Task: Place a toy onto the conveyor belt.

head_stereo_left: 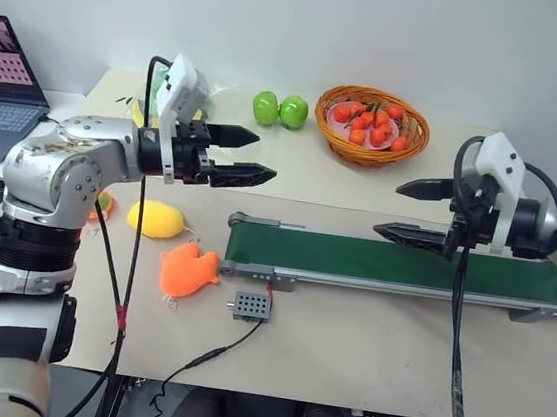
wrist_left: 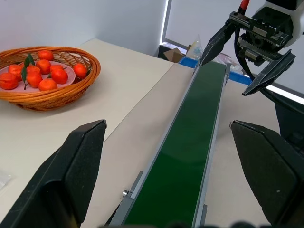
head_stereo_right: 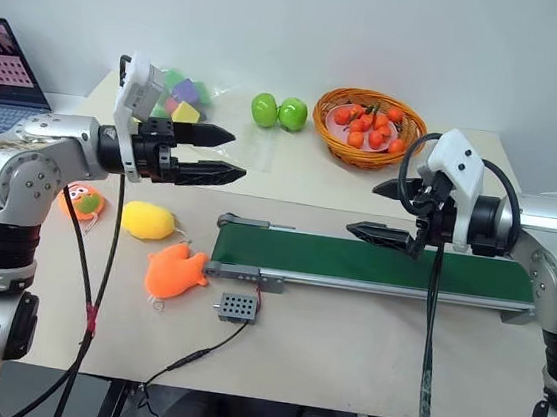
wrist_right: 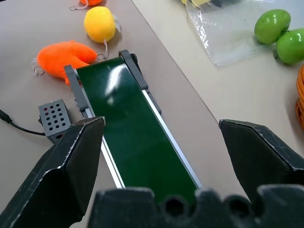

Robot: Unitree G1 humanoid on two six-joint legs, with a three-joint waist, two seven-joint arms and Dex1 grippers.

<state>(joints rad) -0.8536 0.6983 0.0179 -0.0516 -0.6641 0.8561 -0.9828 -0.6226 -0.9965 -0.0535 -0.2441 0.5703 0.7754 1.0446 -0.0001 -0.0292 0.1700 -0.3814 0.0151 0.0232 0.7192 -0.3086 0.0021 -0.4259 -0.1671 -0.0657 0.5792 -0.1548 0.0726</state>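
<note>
Nearest the camera, on the front part of the worktop (head_stereo_right: 361, 369): small grey perforated box (head_stereo_right: 238, 308) with a black cable (head_stereo_right: 186, 359) trailing toward the front edge; just behind it, near end of the conveyor belt (head_stereo_right: 373, 264), bare along its whole green length, running off to the robot's right. Left of that belt end: flat orange animal plush (head_stereo_right: 175, 271), then plain yellow oval plush (head_stereo_right: 148, 221), then, farthest left and partly behind the left arm, the toy (head_stereo_right: 82, 202), round, orange, with a green patch, resting on the worktop and well apart from the belt. Hovering above the toys and beyond them: left tool (head_stereo_right: 222, 156), fingers spread wide, pinching nothing, pointing across toward the right. Hanging over the belt's middle stretch: right tool (head_stereo_right: 384, 212), likewise spread and empty. Farther back: two green apples (head_stereo_right: 277, 112), wicker basket (head_stereo_right: 327, 134) of small oranges, coloured foam blocks (head_stereo_right: 183, 95), a laptop (head_stereo_right: 5, 87) at the far left. By judgement, nothing of the task done yet: toy untouched, belt unloaded; left to do: lowering the left tool back and down to the toy, closing on it, carrying it over, releasing it on the green surface.
</note>
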